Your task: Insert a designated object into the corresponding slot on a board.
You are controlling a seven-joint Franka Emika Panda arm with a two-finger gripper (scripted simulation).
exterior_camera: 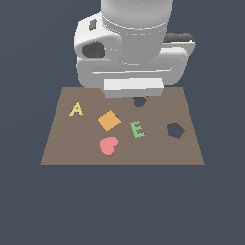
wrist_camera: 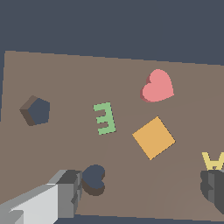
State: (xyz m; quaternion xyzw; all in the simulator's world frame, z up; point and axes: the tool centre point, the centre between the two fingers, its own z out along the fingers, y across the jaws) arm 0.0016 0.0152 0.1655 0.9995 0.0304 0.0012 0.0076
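Gripper [wrist_camera: 144, 192] spread wide, holding nothing — heart piece [exterior_camera: 108, 145] lies lower centre of the exterior view on the board [exterior_camera: 67, 148], well apart from heart slot [exterior_camera: 139, 101].

Bulky white rounded arm [exterior_camera: 136, 33], dark recesses, grey blocky fingers [wrist_camera: 65, 192]

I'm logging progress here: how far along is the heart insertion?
Nothing looks done yet. The heart lies loose on the board, and its slot is empty. The gripper holds nothing; its fingers stand apart, near the slot. Left: grasp the heart, carry it over, insert it.
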